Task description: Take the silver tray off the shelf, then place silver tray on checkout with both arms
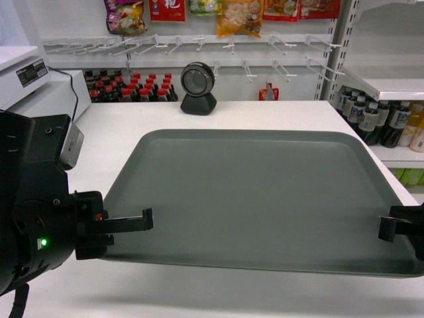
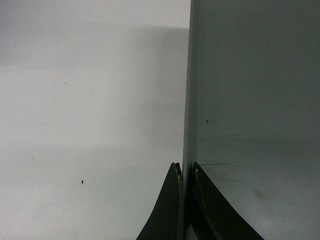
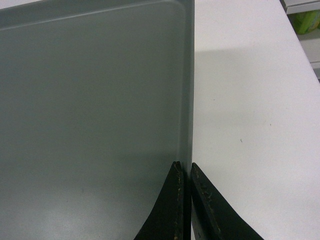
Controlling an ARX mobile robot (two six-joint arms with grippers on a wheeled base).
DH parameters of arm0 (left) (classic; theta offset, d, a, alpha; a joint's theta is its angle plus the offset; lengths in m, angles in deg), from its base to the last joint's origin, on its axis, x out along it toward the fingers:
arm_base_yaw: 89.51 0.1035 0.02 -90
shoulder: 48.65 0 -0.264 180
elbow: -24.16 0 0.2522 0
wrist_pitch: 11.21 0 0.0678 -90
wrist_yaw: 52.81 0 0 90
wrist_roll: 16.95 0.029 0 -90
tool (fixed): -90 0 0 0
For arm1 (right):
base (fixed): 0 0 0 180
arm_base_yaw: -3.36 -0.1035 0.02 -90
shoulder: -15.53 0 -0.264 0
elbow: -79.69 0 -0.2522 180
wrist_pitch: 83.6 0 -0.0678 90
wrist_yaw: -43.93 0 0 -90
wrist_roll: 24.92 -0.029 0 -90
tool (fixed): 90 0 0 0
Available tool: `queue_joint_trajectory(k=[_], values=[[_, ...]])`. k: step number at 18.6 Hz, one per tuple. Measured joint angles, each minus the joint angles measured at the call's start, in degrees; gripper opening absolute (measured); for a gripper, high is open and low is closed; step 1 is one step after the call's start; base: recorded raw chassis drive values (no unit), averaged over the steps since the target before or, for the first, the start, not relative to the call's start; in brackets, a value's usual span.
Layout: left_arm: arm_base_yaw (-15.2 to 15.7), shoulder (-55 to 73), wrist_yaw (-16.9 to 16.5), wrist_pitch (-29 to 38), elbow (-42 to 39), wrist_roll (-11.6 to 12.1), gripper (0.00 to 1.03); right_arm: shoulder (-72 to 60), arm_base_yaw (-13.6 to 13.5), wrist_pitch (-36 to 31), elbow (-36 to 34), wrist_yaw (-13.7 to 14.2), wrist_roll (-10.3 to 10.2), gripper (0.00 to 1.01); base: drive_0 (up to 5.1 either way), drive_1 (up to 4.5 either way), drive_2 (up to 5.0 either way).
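The silver tray (image 1: 258,199) is a large grey-green rectangle held level over the white checkout (image 1: 112,132); a shadow lies under its near edge. My left gripper (image 1: 142,220) is shut on the tray's left rim, with one finger above and one below. In the left wrist view the left gripper (image 2: 185,169) pinches the rim of the tray (image 2: 255,100) edge-on. My right gripper (image 1: 385,226) is shut on the right rim. In the right wrist view the right gripper (image 3: 185,167) clamps the edge of the tray (image 3: 95,115). The shelf (image 1: 391,86) stands at the right.
A black round scanner (image 1: 198,87) stands on the counter behind the tray. A white till (image 1: 33,79) sits at the back left. Dark sauce bottles (image 1: 132,89) line the back, and more bottles (image 1: 377,119) stand under the shelf at the right. Snack bags (image 1: 238,16) hang above.
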Motion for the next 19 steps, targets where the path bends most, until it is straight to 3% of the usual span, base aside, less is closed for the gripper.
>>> queue_joint_trajectory(k=[3, 4, 5, 6, 8, 11, 14, 19], values=[[0.0, -0.1, 0.0, -0.2, 0.0, 0.0, 0.03, 0.0, 0.0, 0.1, 0.0, 0.0, 0.0, 0.03, -0.3, 4.01, -4.7], [-0.3, -0.2, 1.6, -4.0, 1.0, -0.1, 0.03, 0.0, 0.0, 0.0, 0.0, -0.3, 0.0, 0.03, 0.0, 0.00, 0.0], [-1.0, -0.3, 6.5, -13.7, 4.8, -0.3, 0.03, 0.0, 0.0, 1.0, 0.1, -1.3, 0.2, 0.03, 0.0, 0.00, 0.0], [-1.1, -0.3, 8.6, -18.9, 7.3, 0.1, 0.03, 0.2, 0.7, 6.3, 1.7, -5.2, 0.9, 0.03, 0.0, 0.00, 0.0], [0.3, 0.8, 7.1, -24.6, 12.6, -0.4, 0.03, -2.2, 2.4, 10.9, 7.7, -11.2, 0.9, 0.03, 0.0, 0.00, 0.0], [5.4, 7.0, 0.9, -25.4, 21.3, -1.4, 0.03, -8.5, 2.3, 12.1, 17.7, -11.1, 1.2, 0.03, 0.0, 0.00, 0.0], [9.0, 16.2, -3.4, -24.9, 30.7, -0.4, 0.03, -19.2, 1.7, 14.3, 29.5, -10.1, 1.9, 0.03, 0.0, 0.00, 0.0], [11.3, 28.5, -4.4, -28.7, 47.3, 1.5, 0.03, -33.8, 1.3, 16.5, 47.5, -8.7, 3.0, 0.03, 0.0, 0.00, 0.0]])
